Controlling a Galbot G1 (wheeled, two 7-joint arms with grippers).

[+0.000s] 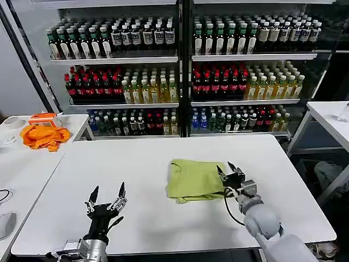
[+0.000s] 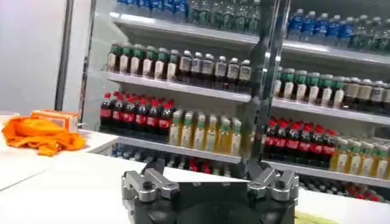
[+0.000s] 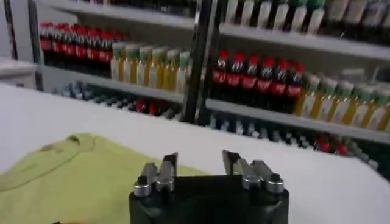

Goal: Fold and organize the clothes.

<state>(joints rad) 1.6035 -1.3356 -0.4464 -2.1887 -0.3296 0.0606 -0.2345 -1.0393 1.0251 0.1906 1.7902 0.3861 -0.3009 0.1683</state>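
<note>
Head view showed the lime T-shirt (image 1: pixel 193 180) lying folded into a rough square on the white table (image 1: pixel 147 158), right of the table's middle and about midway between the front edge and the back. Its collar faced left, and its front edge looked slightly rumpled. The right gripper (image 1: pixel 230 172) stood at the shirt's right edge, fingers spread apart and holding nothing; from the right wrist view the cloth (image 3: pixel 67 176) lay just under and beside those open fingers (image 3: pixel 169 165). The left gripper (image 1: pixel 107 195) hovered over bare tabletop near the front left, well apart from the shirt, fingers wide and empty. Bare table lay open behind and left of the shirt. An orange cloth (image 1: pixel 44 136) sat on a side table (image 1: pixel 22 169) far left, and drink shelves (image 1: pixel 180 76) lined the back.
</note>
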